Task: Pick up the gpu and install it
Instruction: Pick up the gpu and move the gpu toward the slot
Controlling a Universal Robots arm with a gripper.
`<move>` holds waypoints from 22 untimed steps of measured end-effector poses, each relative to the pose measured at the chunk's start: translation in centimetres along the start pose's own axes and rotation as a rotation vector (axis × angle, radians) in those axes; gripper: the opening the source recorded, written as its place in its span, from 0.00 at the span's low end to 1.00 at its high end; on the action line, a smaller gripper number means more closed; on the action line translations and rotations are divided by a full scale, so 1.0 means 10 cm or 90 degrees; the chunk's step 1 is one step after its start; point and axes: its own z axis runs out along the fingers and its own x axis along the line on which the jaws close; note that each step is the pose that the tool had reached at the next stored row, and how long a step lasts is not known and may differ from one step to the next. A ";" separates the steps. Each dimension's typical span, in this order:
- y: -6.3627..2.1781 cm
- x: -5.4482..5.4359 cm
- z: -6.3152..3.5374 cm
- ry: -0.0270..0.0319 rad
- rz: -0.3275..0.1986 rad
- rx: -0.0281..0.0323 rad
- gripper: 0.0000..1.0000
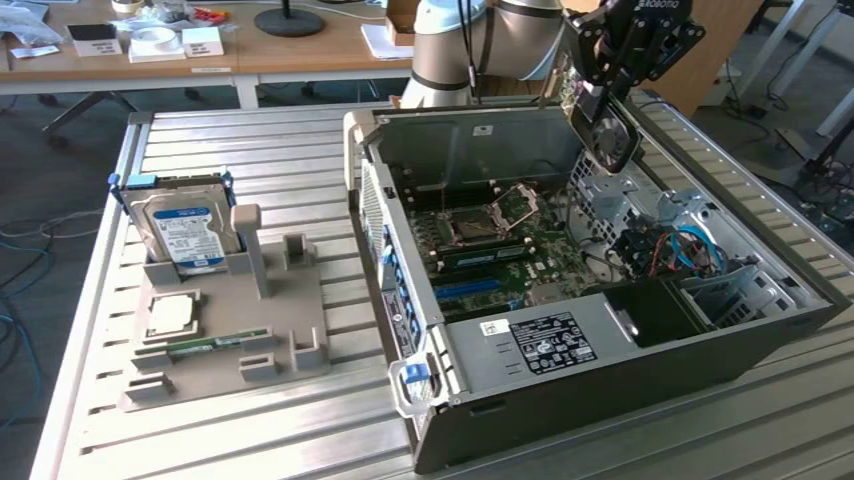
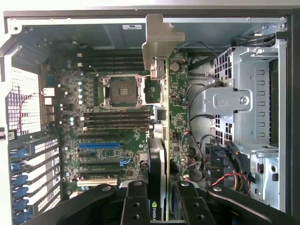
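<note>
Exterior view: slatted metal table (image 1: 240, 130), broad, carrying everything. On the exterior view's right half of it, open computer case (image 1: 747, 350), lying on its side with the side panel off, motherboard (image 1: 494, 250) bared inside. To the exterior view's left, well apart from the case, grey parts holder (image 1: 300, 300), with a blue-labelled hard drive (image 1: 187, 235) standing upright at its far end and a narrow green memory stick (image 1: 200, 345) lying flat nearer the front. Over the far right part of the case, gripper (image 1: 597, 95) pointing down, the gpu (image 1: 614, 140) hanging on edge beneath it, black fan face toward the camera, held above the case interior and not seated in a slot.

Wrist view: gpu (image 2: 161, 159) edge-on, running straight out from between the two black fingers (image 2: 136, 201) of the gripper (image 2: 162, 187), silver end bracket (image 2: 159, 42) at the far end, motherboard (image 2: 112, 122) below. Jaws drawn in narrow, clamped on the card's two faces, one finger on each side.
</note>
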 end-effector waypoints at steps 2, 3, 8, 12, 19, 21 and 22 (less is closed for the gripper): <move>0.000 -0.01 0.000 0.0001 0.000 0.0000 0.27; 0.001 -0.01 0.000 0.0000 0.000 0.0000 0.27; 0.006 -0.11 0.003 0.0000 0.000 0.0000 0.27; 0.011 -0.19 0.005 0.0000 0.000 0.0000 0.27; 0.018 -0.30 0.007 0.0000 0.000 0.0000 0.27; 0.019 -0.30 0.007 0.0000 0.000 0.0000 0.27; 0.018 -0.30 0.008 0.0000 0.000 0.0000 0.27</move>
